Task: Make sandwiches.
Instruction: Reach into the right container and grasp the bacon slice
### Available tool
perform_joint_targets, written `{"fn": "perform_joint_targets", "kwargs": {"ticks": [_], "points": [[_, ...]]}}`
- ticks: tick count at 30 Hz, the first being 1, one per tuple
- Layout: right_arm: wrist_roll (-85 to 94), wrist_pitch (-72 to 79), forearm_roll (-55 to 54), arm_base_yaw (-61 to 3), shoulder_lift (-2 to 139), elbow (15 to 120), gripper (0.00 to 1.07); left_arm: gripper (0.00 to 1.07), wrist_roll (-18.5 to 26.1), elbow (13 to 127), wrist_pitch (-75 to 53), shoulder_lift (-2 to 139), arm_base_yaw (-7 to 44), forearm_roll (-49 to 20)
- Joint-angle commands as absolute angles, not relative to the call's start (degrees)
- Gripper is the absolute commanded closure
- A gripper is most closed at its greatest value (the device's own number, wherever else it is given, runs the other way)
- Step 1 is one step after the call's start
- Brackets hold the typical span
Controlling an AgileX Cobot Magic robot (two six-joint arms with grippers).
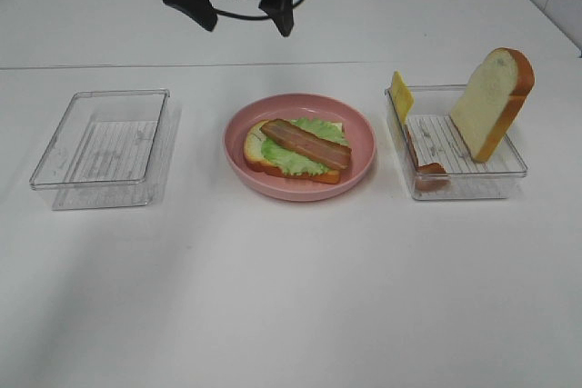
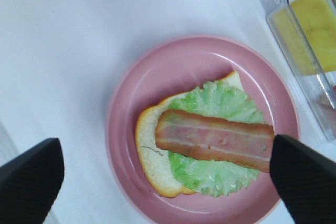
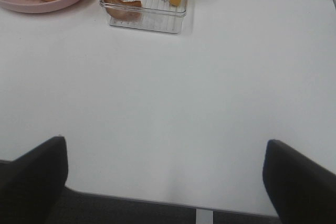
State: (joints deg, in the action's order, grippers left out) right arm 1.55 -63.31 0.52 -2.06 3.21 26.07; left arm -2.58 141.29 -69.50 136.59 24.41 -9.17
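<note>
An open sandwich sits on the round pink plate at the table's middle: a white bread slice, green lettuce and a bacon strip on top. In the left wrist view the bacon lies across the lettuce and bread. My left gripper hangs open and empty above the plate. A spare bread slice leans upright in the right tray, with a yellow cheese square and another bacon strip. My right gripper is open and empty over bare table near the front edge.
A clear plastic tray stands at the left with nothing in it. The right wrist view shows the plate, the right tray and the table's front edge. The left wrist view shows the cheese.
</note>
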Motion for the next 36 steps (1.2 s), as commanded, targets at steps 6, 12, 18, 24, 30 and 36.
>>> {"fn": "perform_joint_targets", "kwargs": {"ticks": [6, 12, 18, 24, 30, 36], "points": [[1.5, -63.1, 0.3, -2.1, 3.0, 26.0, 0.09, 0.05, -3.3, 127.3, -75.5, 124.4, 21.9, -2.9], [1.5, -63.1, 0.3, -2.1, 3.0, 26.0, 0.09, 0.05, -2.8, 114.8, -75.4, 116.1, 19.0, 0.0], [1.5, -63.1, 0.3, -2.1, 3.0, 26.0, 0.09, 0.05, -0.9, 101.1, -75.3, 106.6, 14.3, 0.5], [1.5, -63.1, 0.3, -2.1, 3.0, 26.0, 0.09, 0.05, -1.1, 86.1, -72.8, 94.9, 7.2, 0.8], [1.5, -63.1, 0.3, -2.1, 3.0, 26.0, 0.09, 0.05, -1.5, 73.3, -67.8, 84.3, 1.8, -0.9], [1.5, -63.1, 0.3, -2.1, 3.0, 26.0, 0.09, 0.05, -1.3, 61.6, -63.1, 71.7, 0.6, -0.9]]}}
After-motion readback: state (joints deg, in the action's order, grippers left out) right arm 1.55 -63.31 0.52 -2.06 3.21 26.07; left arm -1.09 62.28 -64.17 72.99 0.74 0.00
